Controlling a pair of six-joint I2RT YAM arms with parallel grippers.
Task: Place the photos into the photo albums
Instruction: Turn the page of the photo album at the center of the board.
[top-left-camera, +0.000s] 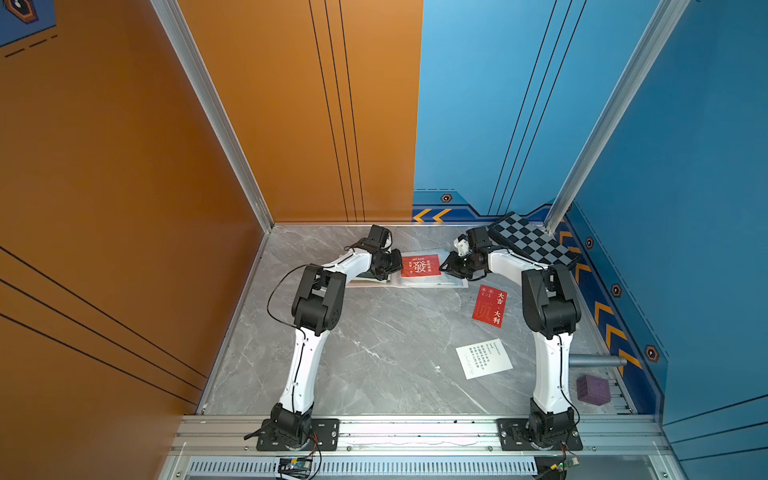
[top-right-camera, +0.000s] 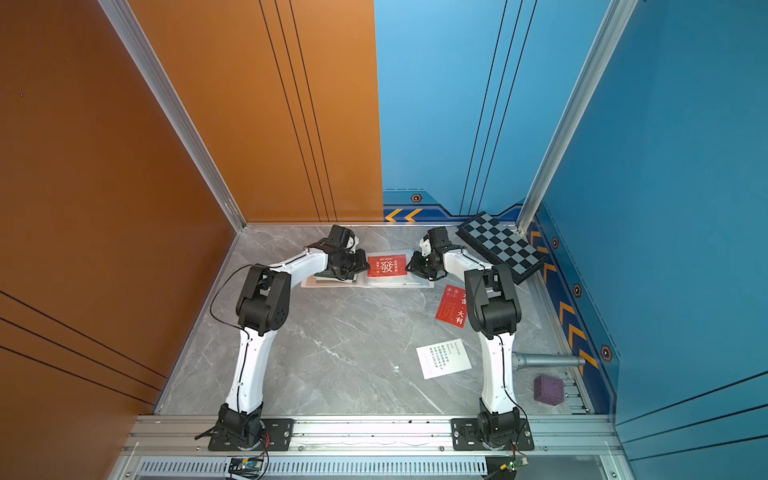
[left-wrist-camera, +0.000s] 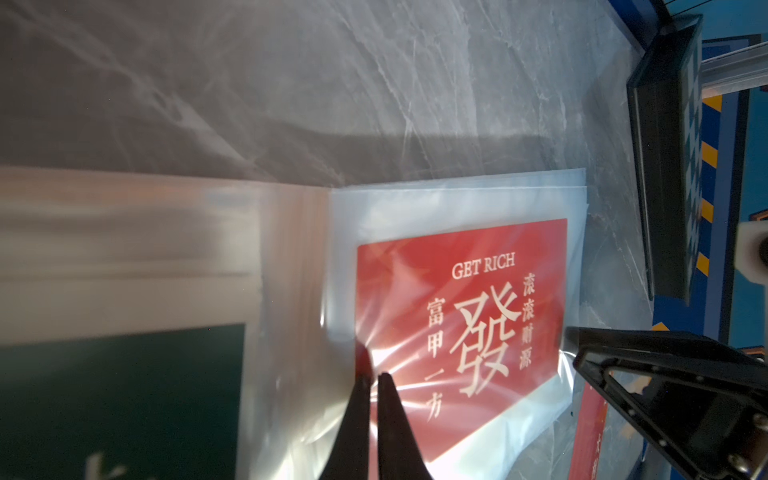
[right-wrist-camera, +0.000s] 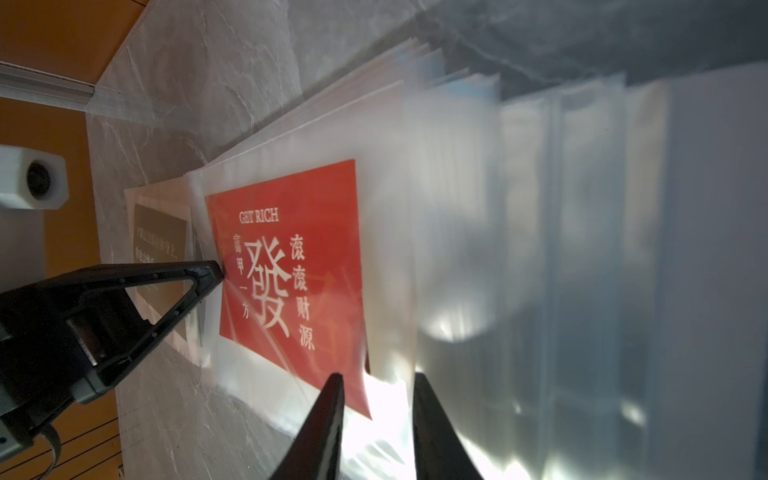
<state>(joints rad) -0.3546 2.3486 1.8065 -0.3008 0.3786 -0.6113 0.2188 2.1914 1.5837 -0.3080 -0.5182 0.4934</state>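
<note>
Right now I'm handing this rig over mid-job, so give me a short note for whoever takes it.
Left gripper: shut, tips at the GET RICH card's edge.
Right gripper: open at its opposite edge.
Photo album open at the table's far side; dark green card sleeved, GET RICH card apparently under clear sleeve.
To do: second red card and white card, loose on the table.

A black-and-grey checkered board sits at the grey marble surface's far corner; a purple cube rests near a grey metal cylinder.
</note>
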